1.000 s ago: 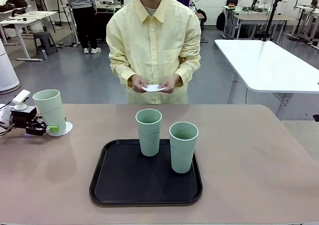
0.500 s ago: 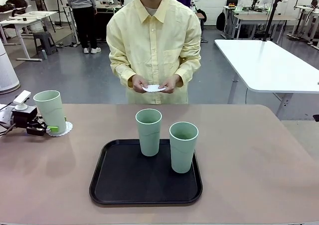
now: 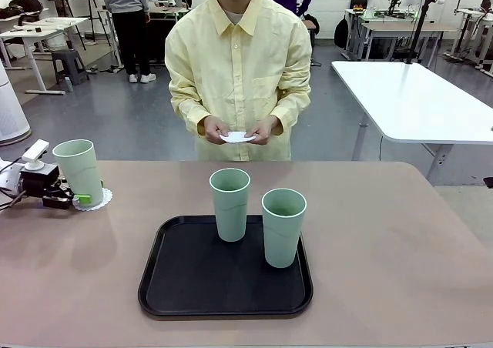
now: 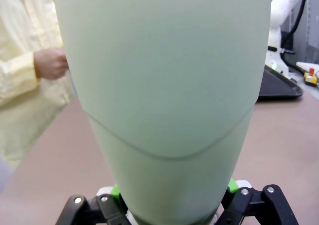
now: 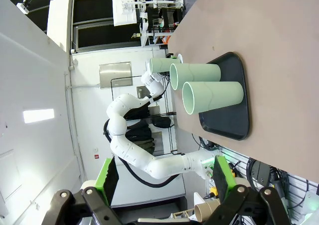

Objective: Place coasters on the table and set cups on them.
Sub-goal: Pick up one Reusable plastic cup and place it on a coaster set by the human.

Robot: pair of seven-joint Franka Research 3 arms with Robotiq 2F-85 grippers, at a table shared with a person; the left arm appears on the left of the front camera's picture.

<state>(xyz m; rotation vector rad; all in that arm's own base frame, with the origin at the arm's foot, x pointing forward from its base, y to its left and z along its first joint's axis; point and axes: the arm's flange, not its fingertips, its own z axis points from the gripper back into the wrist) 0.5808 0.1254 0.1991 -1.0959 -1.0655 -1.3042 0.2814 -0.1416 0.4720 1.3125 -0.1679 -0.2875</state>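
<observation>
A pale-green cup [image 3: 78,171] stands upright on a lacy white coaster [image 3: 100,200] at the far left of the tan table [image 3: 400,240]. My left gripper [image 3: 72,200] is shut on this cup's base. In the left wrist view the cup [image 4: 164,85] rises close in front, with a green pad [image 4: 115,190] pressed to each side. Two more cups [image 3: 230,204] [image 3: 283,226] stand on the black tray [image 3: 177,286]. The person at the far side holds another white coaster [image 3: 237,137] in both hands. My right gripper [image 5: 164,185] hangs open and empty, off the table's side.
The tray sits in the middle near my edge. In the right wrist view the tray [image 5: 234,128] and its cups [image 5: 212,96] lie far off, with the left arm [image 5: 149,160] beyond them. A white table [image 3: 416,94] stands behind at the right.
</observation>
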